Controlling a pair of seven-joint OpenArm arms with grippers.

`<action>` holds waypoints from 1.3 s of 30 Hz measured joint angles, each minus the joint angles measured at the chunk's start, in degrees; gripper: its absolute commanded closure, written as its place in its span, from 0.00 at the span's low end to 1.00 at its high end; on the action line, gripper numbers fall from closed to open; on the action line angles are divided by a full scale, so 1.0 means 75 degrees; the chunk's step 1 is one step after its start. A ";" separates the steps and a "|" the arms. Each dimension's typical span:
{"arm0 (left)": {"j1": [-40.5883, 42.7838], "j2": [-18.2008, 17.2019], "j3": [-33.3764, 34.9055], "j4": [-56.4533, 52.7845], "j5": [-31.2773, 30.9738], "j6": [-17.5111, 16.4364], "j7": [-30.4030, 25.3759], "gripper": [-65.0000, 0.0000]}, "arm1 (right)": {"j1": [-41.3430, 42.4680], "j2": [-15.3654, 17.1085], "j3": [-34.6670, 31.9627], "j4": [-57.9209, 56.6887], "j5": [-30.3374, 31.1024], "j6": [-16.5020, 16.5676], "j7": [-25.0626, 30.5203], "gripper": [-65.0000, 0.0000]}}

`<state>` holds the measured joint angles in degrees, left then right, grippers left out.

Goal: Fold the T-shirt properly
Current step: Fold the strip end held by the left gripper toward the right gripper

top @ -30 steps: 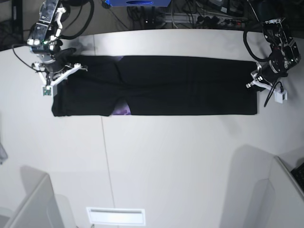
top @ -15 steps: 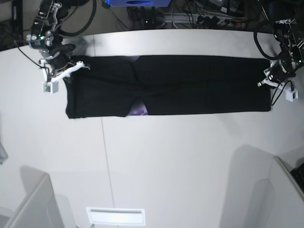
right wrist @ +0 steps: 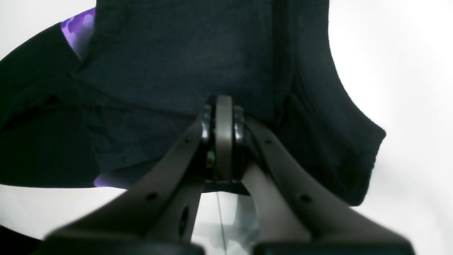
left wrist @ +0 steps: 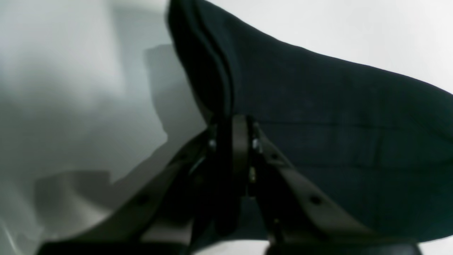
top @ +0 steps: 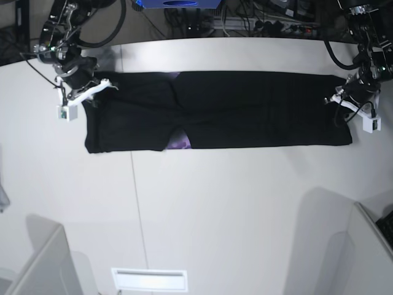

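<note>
The black T-shirt (top: 245,110) lies on the white table (top: 215,209) as a long flat band running left to right, with a bit of purple print (top: 178,142) showing at its near edge. In the base view my left gripper (top: 339,98) is at the band's right end. Its wrist view shows it (left wrist: 231,122) shut on the hemmed edge of the T-shirt (left wrist: 318,106). At the band's far left corner, my right gripper (top: 98,86) pinches the cloth. Its wrist view shows it (right wrist: 223,106) shut on the T-shirt (right wrist: 159,53).
Cables and a blue device (top: 178,5) lie beyond the table's far edge. Pale panels rise at the near left (top: 37,258) and near right (top: 350,246). A white slotted plate (top: 149,279) sits at the front edge. A seam (top: 138,215) runs down the tabletop.
Both arms and the T-shirt slid to the right in the base view about a second ago. Over the last half second the T-shirt has stayed put.
</note>
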<state>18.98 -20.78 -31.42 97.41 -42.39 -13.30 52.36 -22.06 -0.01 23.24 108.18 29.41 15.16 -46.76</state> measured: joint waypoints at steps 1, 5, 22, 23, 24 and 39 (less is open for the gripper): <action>0.0085 0.0117 0.0012 0.0169 -0.0050 -0.0006 0.0006 1.00 | 0.0006 -0.0003 0.0000 0.0000 0.0000 0.0000 -0.0003 1.00; 0.0289 0.0452 0.0431 0.0775 -0.0012 0.0044 0.0058 1.00 | 0.0160 0.0015 0.0000 -0.0003 -0.0003 0.0000 -0.0032 1.00; -0.0015 0.1122 0.2836 0.1064 -0.0009 0.0819 0.0020 1.00 | 0.0140 0.0017 0.0000 -0.0012 -0.0003 -0.0003 -0.0032 1.00; -0.0047 0.1134 0.3008 0.1064 -0.0020 0.1037 0.0038 1.00 | 0.0137 0.0017 0.0000 -0.0012 -0.0003 0.0000 -0.0032 1.00; -0.0111 0.1166 0.3188 0.1061 -0.0006 0.1253 0.0052 1.00 | 0.0131 0.0015 0.0000 -0.0012 -0.0003 0.0000 -0.0032 1.00; -0.0737 0.1521 0.4806 0.1017 -0.0038 0.1985 0.0017 1.00 | 0.0099 0.0020 0.0000 -0.0012 -0.0032 0.0000 -0.0058 1.00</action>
<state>13.45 -9.37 4.62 105.03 -42.68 1.58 52.49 -21.32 0.14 23.24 108.09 29.17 15.16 -47.20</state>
